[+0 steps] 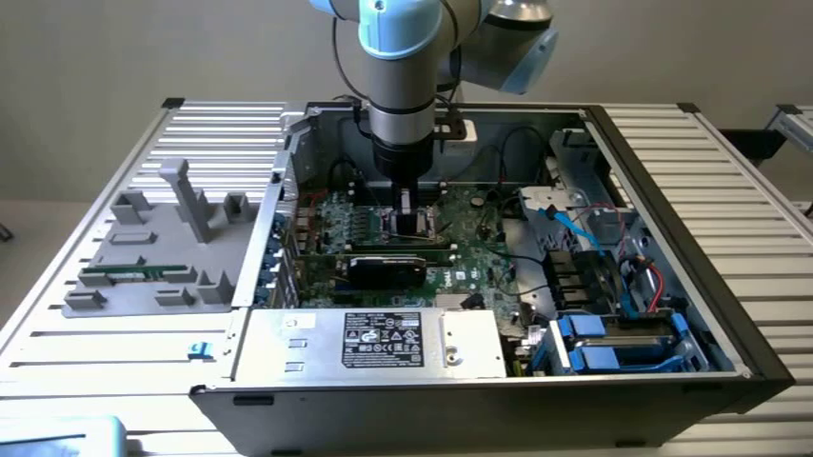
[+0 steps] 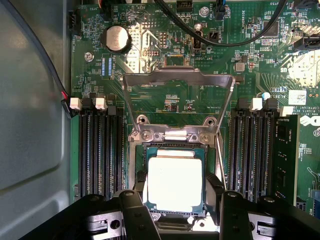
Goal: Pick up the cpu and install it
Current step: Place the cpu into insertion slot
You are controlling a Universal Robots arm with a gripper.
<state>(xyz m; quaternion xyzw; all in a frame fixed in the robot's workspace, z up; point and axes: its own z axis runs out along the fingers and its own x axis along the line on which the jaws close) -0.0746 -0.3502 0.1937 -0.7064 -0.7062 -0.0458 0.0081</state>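
Over the open dark grey metal computer case (image 1: 445, 414), exterior view: we note the silver-and-pale-blue robot arm (image 1: 404, 57) pointing straight down into it, its black gripper (image 1: 409, 214) low over the green motherboard (image 1: 477, 252), just beside the black rectangular graphics card (image 1: 387, 269). A grey plastic parts tray (image 1: 121, 238) lies outside the case, toward the exterior view's left.

Wrist view: the small flat square cpu (image 2: 175, 182) with a pale silver-beige metal top sits at the socket, beside the swung-open silver retention frame (image 2: 177, 80) and between banks of black memory slots (image 2: 100, 150). Jaws stand partly spread, black fingertips (image 2: 141, 179) against opposite edges of the cpu — a grip on it. We cannot tell whether it is fully seated.
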